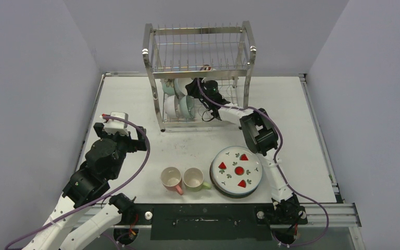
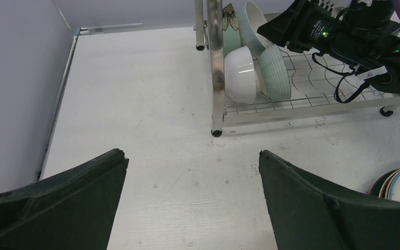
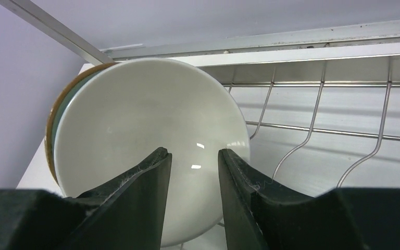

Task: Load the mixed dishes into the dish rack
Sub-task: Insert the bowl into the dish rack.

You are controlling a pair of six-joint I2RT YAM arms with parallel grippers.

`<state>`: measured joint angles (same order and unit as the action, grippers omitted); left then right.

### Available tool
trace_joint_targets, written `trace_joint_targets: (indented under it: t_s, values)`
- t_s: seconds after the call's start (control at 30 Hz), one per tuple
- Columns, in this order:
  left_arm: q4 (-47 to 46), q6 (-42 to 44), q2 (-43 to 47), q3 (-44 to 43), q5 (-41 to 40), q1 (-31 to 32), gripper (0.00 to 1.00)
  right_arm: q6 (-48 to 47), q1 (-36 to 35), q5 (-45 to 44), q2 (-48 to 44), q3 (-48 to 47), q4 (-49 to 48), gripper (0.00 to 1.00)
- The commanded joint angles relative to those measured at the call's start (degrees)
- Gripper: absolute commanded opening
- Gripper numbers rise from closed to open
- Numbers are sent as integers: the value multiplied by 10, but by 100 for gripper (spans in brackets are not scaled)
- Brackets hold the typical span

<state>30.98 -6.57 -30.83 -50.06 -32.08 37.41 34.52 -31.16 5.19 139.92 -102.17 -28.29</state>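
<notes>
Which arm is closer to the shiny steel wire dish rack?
Right. The right gripper reaches inside the lower tier of the dish rack; the left gripper sits apart, left of it.

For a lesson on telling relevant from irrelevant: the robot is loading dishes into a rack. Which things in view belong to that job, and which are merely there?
Belong to the job: dish rack, bowls in its lower tier, pink mug, green mug, strawberry plate stack, right gripper.
Merely there: table, purple cables, walls.
</notes>
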Motion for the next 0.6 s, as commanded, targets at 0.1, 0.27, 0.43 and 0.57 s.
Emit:
trace_joint_targets:
  t_s: [0.1, 0.27, 0.43, 0.57]
  values:
    - [-25, 6, -2, -4, 8, 0, 97, 6, -2, 24, -59, 0, -41, 40]
    - [-25, 6, -2, -4, 7, 0, 97, 8, -2, 33, -69, 6, -43, 40]
    - [-25, 6, -2, -4, 7, 0, 97, 7, -2, 62, -78, 18, -56, 41]
    - [-25, 6, 0, -4, 8, 0, 97, -1, -2, 97, -84, 28, -64, 43]
